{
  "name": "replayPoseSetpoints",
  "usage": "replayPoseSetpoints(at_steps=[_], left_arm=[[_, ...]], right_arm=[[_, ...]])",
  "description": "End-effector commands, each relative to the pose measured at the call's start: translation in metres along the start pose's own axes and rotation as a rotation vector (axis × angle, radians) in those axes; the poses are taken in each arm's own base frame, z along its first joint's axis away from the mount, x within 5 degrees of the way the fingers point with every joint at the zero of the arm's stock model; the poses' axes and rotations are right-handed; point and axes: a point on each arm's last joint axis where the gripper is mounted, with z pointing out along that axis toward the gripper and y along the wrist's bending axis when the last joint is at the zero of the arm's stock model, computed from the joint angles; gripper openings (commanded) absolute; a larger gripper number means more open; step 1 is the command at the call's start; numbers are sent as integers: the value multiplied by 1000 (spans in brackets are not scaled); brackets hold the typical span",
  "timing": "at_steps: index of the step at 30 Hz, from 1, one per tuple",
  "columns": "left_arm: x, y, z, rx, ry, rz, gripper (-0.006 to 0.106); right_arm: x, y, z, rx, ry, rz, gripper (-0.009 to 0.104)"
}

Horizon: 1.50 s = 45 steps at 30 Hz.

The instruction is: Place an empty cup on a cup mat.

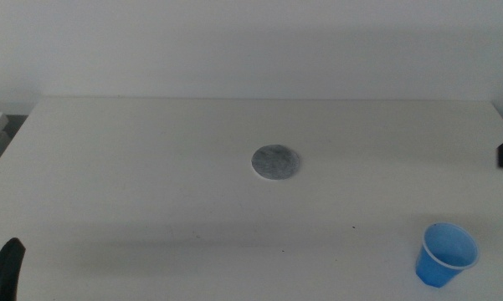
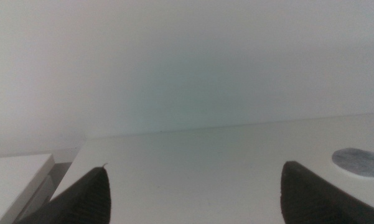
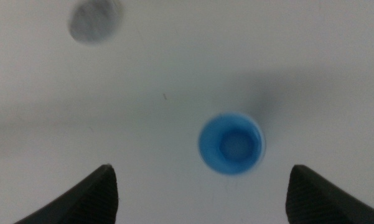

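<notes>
The cup (image 1: pixel 446 254) stands upright on the bench (image 1: pixel 151 167), well apart from the mat (image 1: pixel 276 162). Right end effector (image 3: pixel 199 193) hangs above the cup, jaws apart; left end effector (image 2: pixel 193 193) waits, jaws apart.

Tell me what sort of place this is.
Probably a lab test bench: a bare white table against a blank wall, holding only a cup and mat, with both open grippers, left and right, nearby.

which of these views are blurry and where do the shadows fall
Middle view: fairly sharp, the cup mat and cup have clear outlines, with only faint soft shadow bands on the table. Right wrist view: blurred, cup rim smeared, a grey shadow beside it. Left wrist view: soft and washed out, mat at the edge.
</notes>
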Motion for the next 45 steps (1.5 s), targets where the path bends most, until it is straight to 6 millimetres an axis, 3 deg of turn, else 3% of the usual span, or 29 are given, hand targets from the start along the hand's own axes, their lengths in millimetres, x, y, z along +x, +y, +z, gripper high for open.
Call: replayPoseSetpoints(at_steps=[1, 6, 14, 20, 24, 26, 30, 34, 40, 45], left_arm=[[-1, 0, 0, 2, -10, -4, 94], [-1, 0, 0, 2, -10, -4, 94], [-1, 0, 0, 2, -10, -4, 94], [-1, 0, 0, 2, -10, -4, 94], [-1, 0, 0, 2, -10, -4, 94], [-1, 0, 0, 2, -10, -4, 94], [-1, 0, 0, 2, -10, -4, 94], [-1, 0, 0, 2, -10, -4, 94], [-1, 0, 0, 2, -10, -4, 94], [-1, 0, 0, 2, -10, -4, 94]], right_arm=[[-7, -2, 22, 24, 103, 16, 93], [-2, -14, 66, 74, 218, 43, 93], [9, -51, 135, 152, 315, 149, 91], [13, -58, 174, 155, 351, 186, 86], [18, -64, 194, 168, 380, 199, 77], [20, -66, 201, 173, 392, 203, 61], [19, -63, 202, 165, 369, 197, -3], [8, -40, 198, 149, 361, 156, -1], [-38, 34, 188, 86, 242, 32, -1], [-77, 95, 203, 26, 224, -84, -2]])
